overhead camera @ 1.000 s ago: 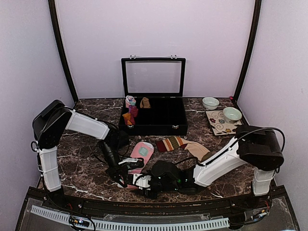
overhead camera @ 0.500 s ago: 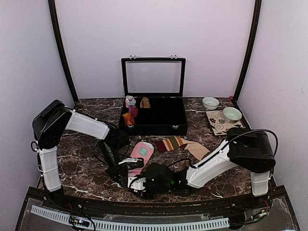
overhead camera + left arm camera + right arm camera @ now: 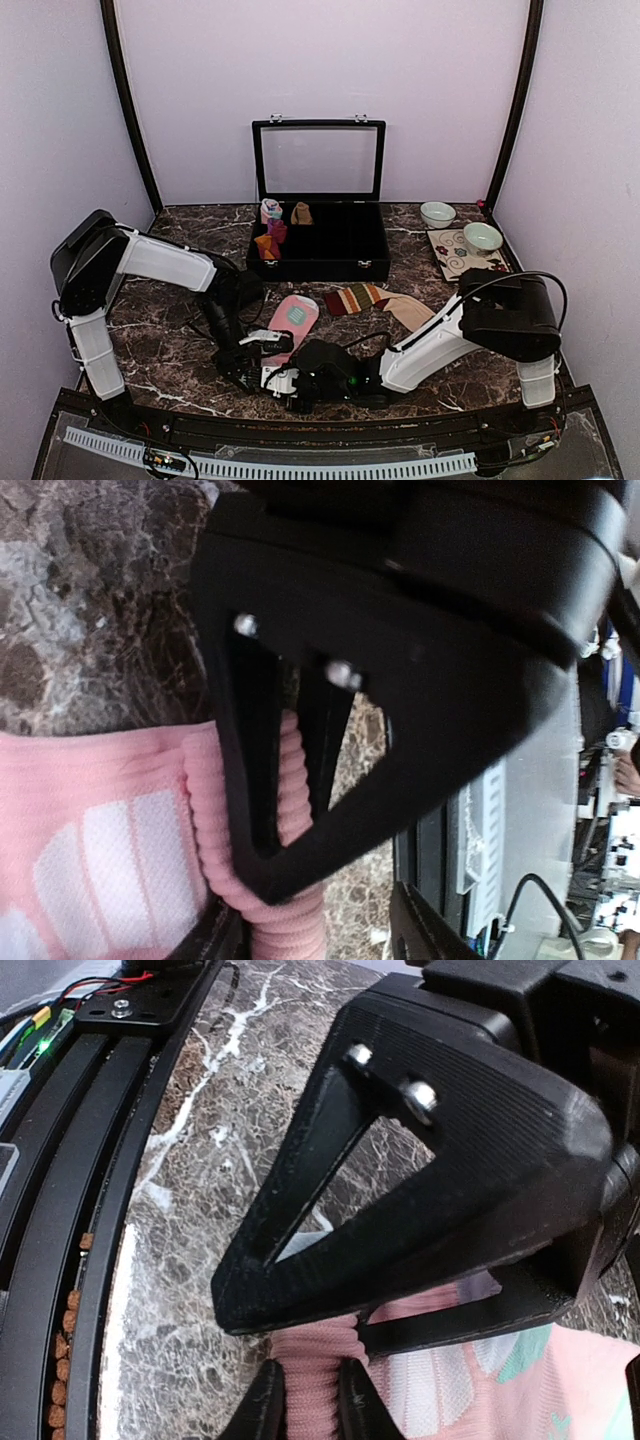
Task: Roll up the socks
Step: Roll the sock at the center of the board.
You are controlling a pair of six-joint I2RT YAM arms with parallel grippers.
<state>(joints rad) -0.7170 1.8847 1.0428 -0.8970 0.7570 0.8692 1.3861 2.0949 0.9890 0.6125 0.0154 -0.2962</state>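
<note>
The right jaws are drawn in narrow on the ribbed end (image 3: 310, 1365) of the pink sock (image 3: 292, 318), with the fabric bunched into a tight column between them, so it is held. The left jaws are set at the same ribbed end from the other side. The pink roll lies against the inner face of the one finger (image 3: 400, 660) in full view, but whether the pair presses on it or stands slack cannot be told from the wrist view or from above.

Both pairs sit low over the marble surface (image 3: 165, 350), just beside each other, the left jaws slightly farther from the near edge than the right jaws.

Pink sock: flat on the surface, ribbed end at the jaws, the rest running away from them toward the far side. Mint and white patches show on the part just past the jaws.

Striped sock (image 3: 360, 297): on the surface beyond the jaws and to their right, well apart from both — flat and untouched, with the banded end nearer the pink sock and the tan foot trailing off to the right.

Black case (image 3: 320, 268): farther off beyond the jaws, lid standing open, with small rolled bundles (image 3: 270, 243) in its left compartments.

Far to the right of the jaws is a pale bowl (image 3: 437, 213), and beside it a second bowl (image 3: 483, 237) on a patterned mat (image 3: 452, 264).
</note>
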